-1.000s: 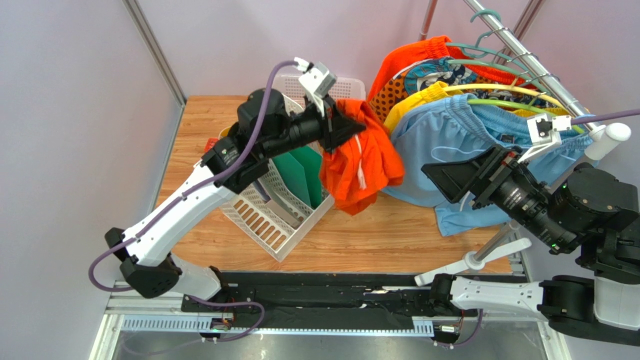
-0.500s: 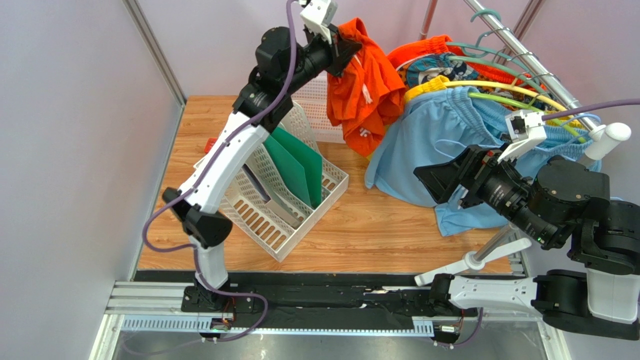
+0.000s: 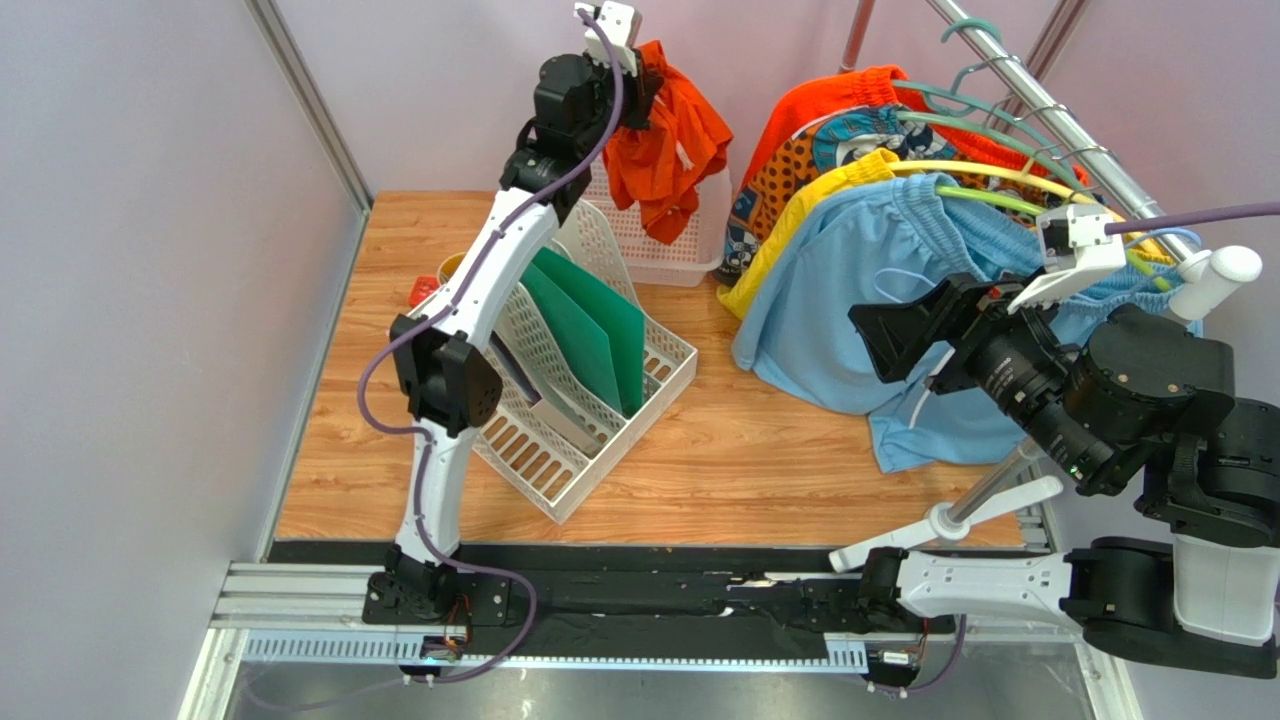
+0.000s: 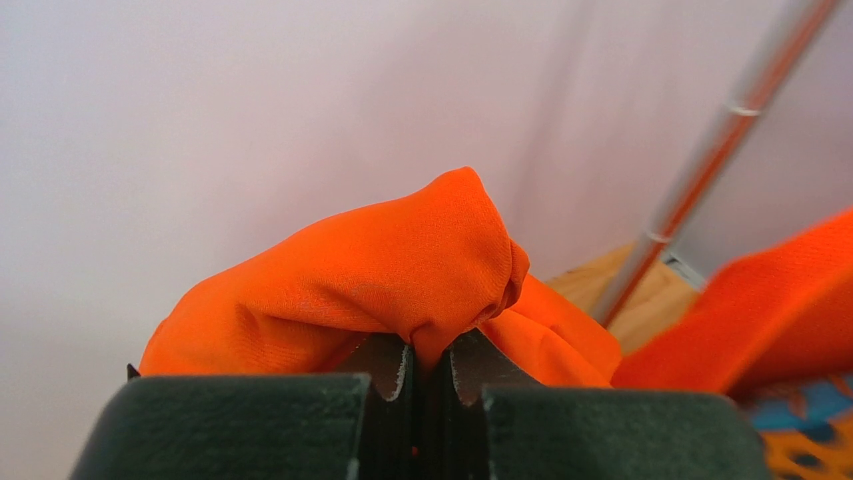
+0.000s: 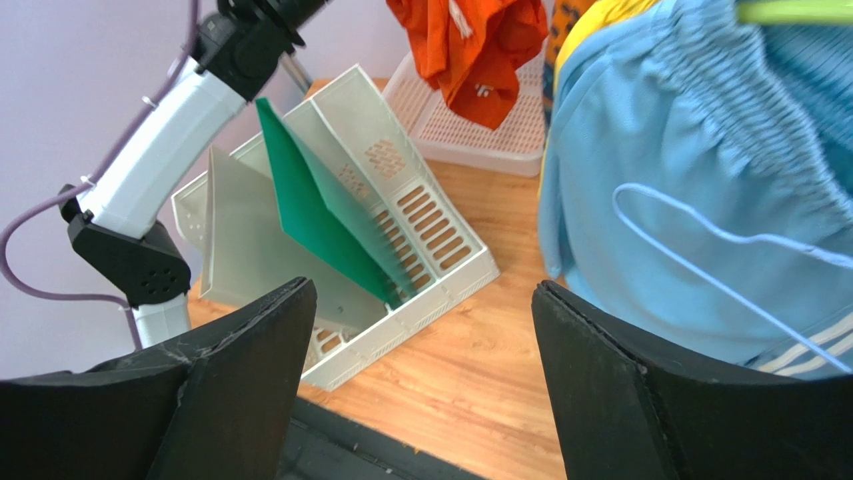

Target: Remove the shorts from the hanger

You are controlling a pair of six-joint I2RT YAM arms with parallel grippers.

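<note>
Left gripper [image 4: 429, 368] clamped aloft; right gripper [image 5: 422, 300] gaping.

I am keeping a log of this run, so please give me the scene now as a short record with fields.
Left hand: shut on the orange shorts, raised at the back of the table
Orange shorts: off the hanger, hanging above the white basket
Blue shorts: on a green hanger on the rail
Right hand: open, empty, facing the blue shorts
Progress: one pair removed, several not yet
</note>
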